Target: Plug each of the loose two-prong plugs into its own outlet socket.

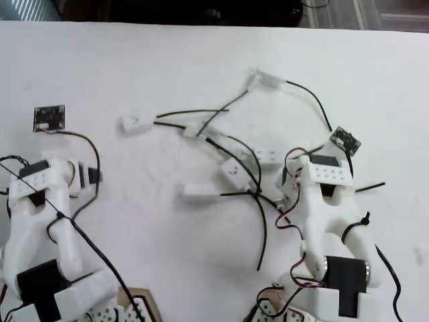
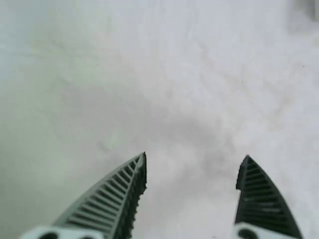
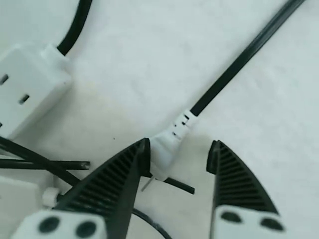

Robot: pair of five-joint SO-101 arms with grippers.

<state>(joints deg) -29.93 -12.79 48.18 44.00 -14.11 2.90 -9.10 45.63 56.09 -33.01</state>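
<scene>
You are at the grasp step for 1 plug (image 3: 167,146). Your right gripper (image 3: 180,143) sits low over the tabletop (image 3: 124,45) with its jaws released. The white plug lies between them, hard against 1 jaw and well off the other. A prong shows at its near end, and its black cord (image 3: 244,55) runs away from the wrist. Nothing is gripped yet. A socket (image 3: 30,87) lies near, slots showing. Your left gripper (image 2: 194,156) hangs over bare tabletop, jaws also released and empty. Next, I'd judge, you centre the right jaws on the plug body and close clear of the prong. Then lift and turn it to face the slots. The socket looks free to slide, so your left arm may need to steady it.
</scene>
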